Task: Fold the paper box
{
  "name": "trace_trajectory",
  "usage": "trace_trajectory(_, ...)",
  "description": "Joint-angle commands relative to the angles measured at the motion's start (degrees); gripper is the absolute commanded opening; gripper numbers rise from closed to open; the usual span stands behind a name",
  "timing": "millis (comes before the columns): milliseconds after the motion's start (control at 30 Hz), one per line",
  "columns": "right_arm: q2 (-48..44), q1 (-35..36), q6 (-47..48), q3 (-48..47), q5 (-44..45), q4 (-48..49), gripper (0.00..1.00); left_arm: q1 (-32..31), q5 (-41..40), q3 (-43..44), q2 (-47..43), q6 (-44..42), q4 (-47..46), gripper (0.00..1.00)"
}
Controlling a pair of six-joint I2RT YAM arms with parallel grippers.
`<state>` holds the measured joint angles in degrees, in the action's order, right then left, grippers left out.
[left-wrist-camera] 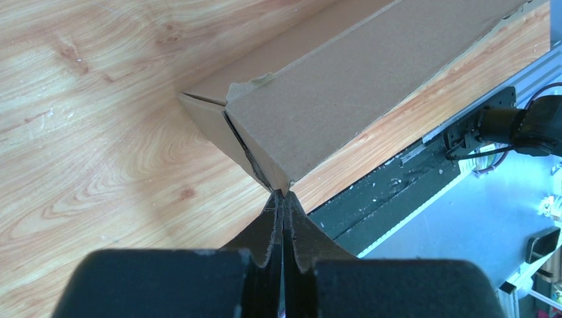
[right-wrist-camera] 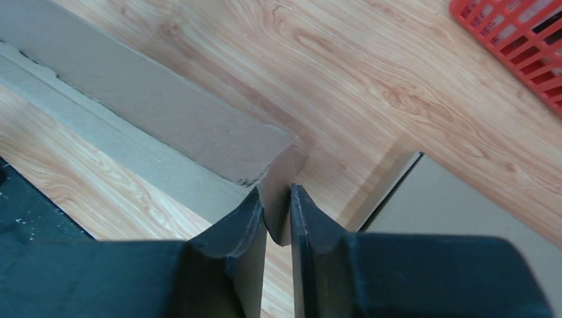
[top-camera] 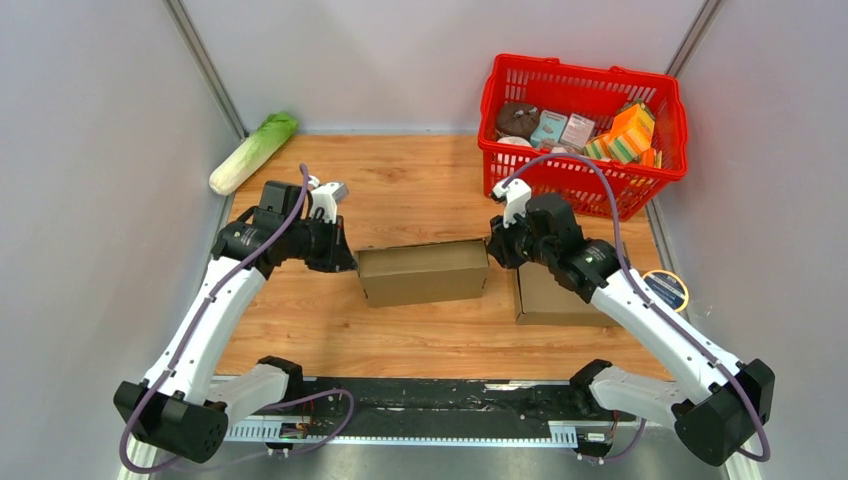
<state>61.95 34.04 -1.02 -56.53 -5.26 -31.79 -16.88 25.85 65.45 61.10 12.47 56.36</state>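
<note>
The brown paper box (top-camera: pixel 420 272) lies lengthwise in the middle of the wooden table, its top closed. My left gripper (top-camera: pixel 348 262) is at the box's left end. In the left wrist view it (left-wrist-camera: pixel 283 195) is shut, fingertips pressed together and touching the lower corner of the box (left-wrist-camera: pixel 344 86), whose end flaps stand slightly ajar. My right gripper (top-camera: pixel 492 250) is at the box's right end. In the right wrist view it (right-wrist-camera: pixel 276 192) is closing on the end flap (right-wrist-camera: pixel 283 169), which stands between the two fingers.
A flat cardboard piece (top-camera: pixel 545 298) lies under the right arm, just right of the box. A red basket (top-camera: pixel 520 170) of groceries stands at the back right. A cabbage (top-camera: pixel 253 152) lies at the back left, and a tape roll (top-camera: pixel 667 290) at the right edge.
</note>
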Motion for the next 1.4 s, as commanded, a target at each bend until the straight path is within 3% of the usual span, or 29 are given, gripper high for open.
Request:
trace_trajectory(0,-1.66,-0.12,-2.85,-3.05,-3.18,0.60,0.18,0.01,1.66,2.14,0.42,-0.96,-0.46,0.00)
trace_trajectory(333,7.47,0.06,-10.75,-14.91,-4.06,-13.20,0.01,0.01,2.19,1.44,0.16,-0.08,-0.81,0.00)
trace_trajectory(933,10.65,0.15,-25.35,-15.98,-0.80,-16.64,0.02,0.01,2.89,0.64,-0.10,0.36,-1.07,0.00)
trace_trajectory(1200,8.80,2.25,-24.22,-11.86,4.72,-13.04,0.12,0.01,2.89,0.29,-0.54,0.80,-1.60,0.00)
trace_trajectory(1300,5.21,2.70,-21.66,-6.95,6.84,-8.12,0.37,0.01,2.54,-1.28,-1.77,1.67,-3.44,0.00)
trace_trajectory(1333,4.15,2.70,-21.31,-6.58,6.14,-7.59,0.54,0.01,2.28,-1.73,-2.04,1.94,-3.80,0.00)
trace_trajectory(1367,2.40,2.70,-20.87,-6.92,4.22,-7.93,0.62,0.01,2.19,-2.25,-2.21,2.03,-4.15,0.00)
